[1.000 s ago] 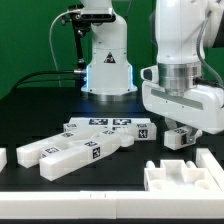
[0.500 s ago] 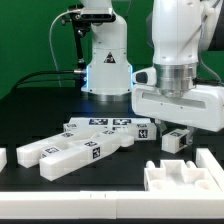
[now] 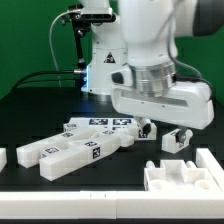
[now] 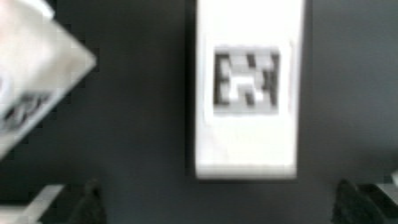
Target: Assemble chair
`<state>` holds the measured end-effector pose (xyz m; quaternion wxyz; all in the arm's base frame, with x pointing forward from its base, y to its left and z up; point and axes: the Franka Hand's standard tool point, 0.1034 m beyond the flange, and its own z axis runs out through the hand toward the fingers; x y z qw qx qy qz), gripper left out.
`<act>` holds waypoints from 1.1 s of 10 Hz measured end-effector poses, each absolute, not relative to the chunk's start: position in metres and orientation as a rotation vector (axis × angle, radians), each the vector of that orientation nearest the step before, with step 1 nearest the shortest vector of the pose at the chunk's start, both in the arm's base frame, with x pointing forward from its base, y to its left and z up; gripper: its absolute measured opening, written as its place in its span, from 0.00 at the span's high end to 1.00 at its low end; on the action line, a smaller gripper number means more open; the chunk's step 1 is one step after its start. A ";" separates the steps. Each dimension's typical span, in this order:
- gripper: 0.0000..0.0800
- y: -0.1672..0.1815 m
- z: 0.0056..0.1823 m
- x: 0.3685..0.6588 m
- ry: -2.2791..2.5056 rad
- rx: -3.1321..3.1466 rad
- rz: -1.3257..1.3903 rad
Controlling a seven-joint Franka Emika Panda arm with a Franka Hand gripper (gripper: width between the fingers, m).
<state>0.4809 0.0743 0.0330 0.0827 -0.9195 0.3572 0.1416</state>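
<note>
Wrist view: gripper [image 4: 228, 202] open and lined up over a white tagged bar [image 4: 249, 90], the set-down stage of the chair assembly.

The step in hand appears to be letting go of the bar just set down and backing away, as the parts lie loose on the table [image 3: 40, 105]. In the exterior view the gripper [image 3: 168, 131] hangs low, with the bar [image 3: 174, 141] just beneath it between the fingers. A pile of tagged parts [image 3: 95, 135] lies at 9 o'clock of the bar and a notched white part [image 3: 185, 175] at 6 o'clock. The jaws stand wide, with one fingertip [image 4: 80, 200] on each side of the bar and dark table visible in both gaps. They hold nothing and touch nothing. The next move calls for a lift clear of the bar, with the hand swung round to a new angle. A second white part [image 4: 36, 70] lies near the bar, apart from it.
</note>
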 end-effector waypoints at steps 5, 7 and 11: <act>0.19 0.091 0.030 0.482 0.769 -2.690 0.731; 0.19 0.085 0.030 0.479 0.755 -2.632 0.850; 0.19 0.077 0.024 0.487 0.779 -2.444 1.183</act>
